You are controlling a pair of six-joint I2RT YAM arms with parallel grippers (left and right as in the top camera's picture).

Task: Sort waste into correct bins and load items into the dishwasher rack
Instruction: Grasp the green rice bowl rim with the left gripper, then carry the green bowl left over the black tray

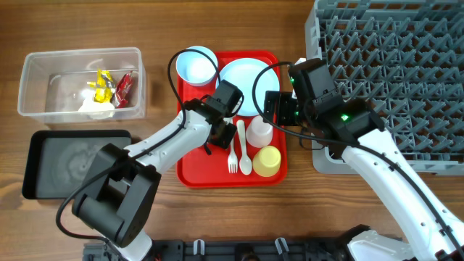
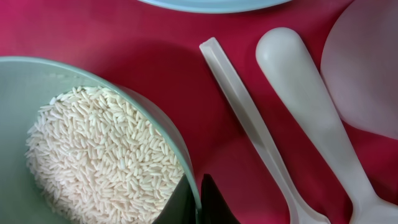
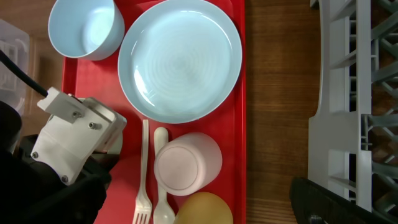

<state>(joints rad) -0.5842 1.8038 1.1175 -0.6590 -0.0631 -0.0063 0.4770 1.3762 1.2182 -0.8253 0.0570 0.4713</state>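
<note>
My left gripper [image 2: 198, 200] is shut on the rim of the pale green bowl [image 2: 18, 81], one finger inside and one outside. White food crumbs [image 2: 99, 155] like rice grains fill the bowl. In the overhead view the left gripper [image 1: 217, 125] hides that bowl. On the red tray [image 1: 199, 170] stand a light blue bowl [image 1: 196, 65], a light blue plate [image 1: 241, 78], a white cup [image 1: 259, 133] and a yellow cup [image 1: 267, 161], with the white fork [image 1: 233, 148] and spoon [image 1: 244, 152] between. My right gripper [image 1: 281, 109] hangs open over the tray's right edge, holding nothing. The grey dishwasher rack [image 1: 395, 72] fills the right.
The clear tub [image 1: 81, 83] at the far left holds a yellow wrapper [image 1: 101, 85], a red wrapper [image 1: 124, 87] and white tissue [image 1: 96, 109]. The black tray [image 1: 72, 163] lies in front of it. Bare wood [image 3: 277, 93] separates the red tray from the rack.
</note>
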